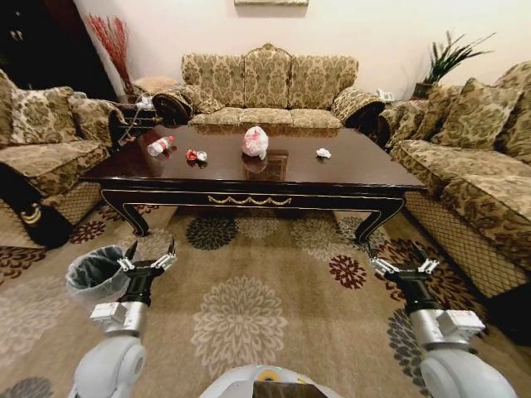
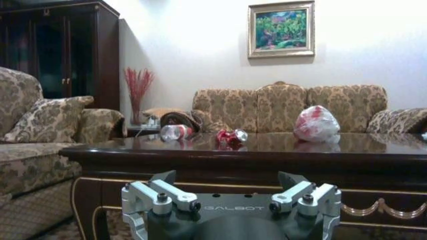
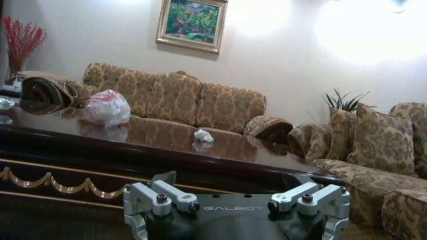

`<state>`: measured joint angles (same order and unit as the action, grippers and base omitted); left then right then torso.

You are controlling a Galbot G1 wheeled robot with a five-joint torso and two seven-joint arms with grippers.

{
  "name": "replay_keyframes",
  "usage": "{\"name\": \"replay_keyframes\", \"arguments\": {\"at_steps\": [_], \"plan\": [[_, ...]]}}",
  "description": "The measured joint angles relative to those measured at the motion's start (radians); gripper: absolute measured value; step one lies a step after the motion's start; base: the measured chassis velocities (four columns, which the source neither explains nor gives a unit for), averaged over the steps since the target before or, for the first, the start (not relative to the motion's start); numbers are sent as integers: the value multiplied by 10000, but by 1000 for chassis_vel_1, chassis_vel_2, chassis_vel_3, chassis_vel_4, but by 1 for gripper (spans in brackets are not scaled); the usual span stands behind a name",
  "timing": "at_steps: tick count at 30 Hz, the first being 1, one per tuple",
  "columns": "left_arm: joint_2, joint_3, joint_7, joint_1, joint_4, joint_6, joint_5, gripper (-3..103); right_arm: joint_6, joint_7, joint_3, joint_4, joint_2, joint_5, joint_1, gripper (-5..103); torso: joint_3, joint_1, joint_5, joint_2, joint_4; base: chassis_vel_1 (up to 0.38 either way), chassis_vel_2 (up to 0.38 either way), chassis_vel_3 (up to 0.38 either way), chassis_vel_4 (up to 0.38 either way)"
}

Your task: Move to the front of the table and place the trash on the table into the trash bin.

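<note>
The dark glossy table [image 1: 348,170] stands ahead of me on the patterned carpet. On its top lie a clear bottle [image 1: 159,146] with a red label, a small red-white can [image 1: 197,155], a pink-white bag bundle [image 1: 255,142] and a white paper wad [image 1: 323,152]. The trash bin [image 1: 93,278] with its pale liner sits on the floor at my left. Just right of the bin, my left gripper [image 1: 151,253] hangs open and holds nothing. My right gripper [image 1: 404,267] is open and bare, low over the carpet short of the table's right leg. The left wrist view shows the bottle [image 2: 177,132], can [image 2: 230,137] and bag [image 2: 316,124].
Patterned sofas surround the table: one behind [image 1: 270,87], one to the left [image 1: 46,141], one to the right [image 1: 481,174]. The left sofa's arm has a dark front. Open carpet [image 1: 257,282] lies between me and the table.
</note>
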<state>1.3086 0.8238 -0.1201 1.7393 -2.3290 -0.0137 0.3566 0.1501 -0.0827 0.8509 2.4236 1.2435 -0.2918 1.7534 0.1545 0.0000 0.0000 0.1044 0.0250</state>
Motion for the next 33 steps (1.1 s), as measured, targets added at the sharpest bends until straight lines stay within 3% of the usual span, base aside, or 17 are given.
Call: {"name": "replay_keyframes", "arguments": {"at_steps": [17, 33], "plan": [[454, -82, 351, 327, -195, 129, -293, 100, 53, -259, -133, 140, 212, 155, -30, 100, 0, 0, 0, 0, 0, 0, 0, 0, 0], [334, -181, 383, 40, -158, -212, -255, 100, 65, -261, -16, 48, 180, 272, -60, 100, 0, 0, 1, 0, 0, 0, 0, 0, 0]]}}
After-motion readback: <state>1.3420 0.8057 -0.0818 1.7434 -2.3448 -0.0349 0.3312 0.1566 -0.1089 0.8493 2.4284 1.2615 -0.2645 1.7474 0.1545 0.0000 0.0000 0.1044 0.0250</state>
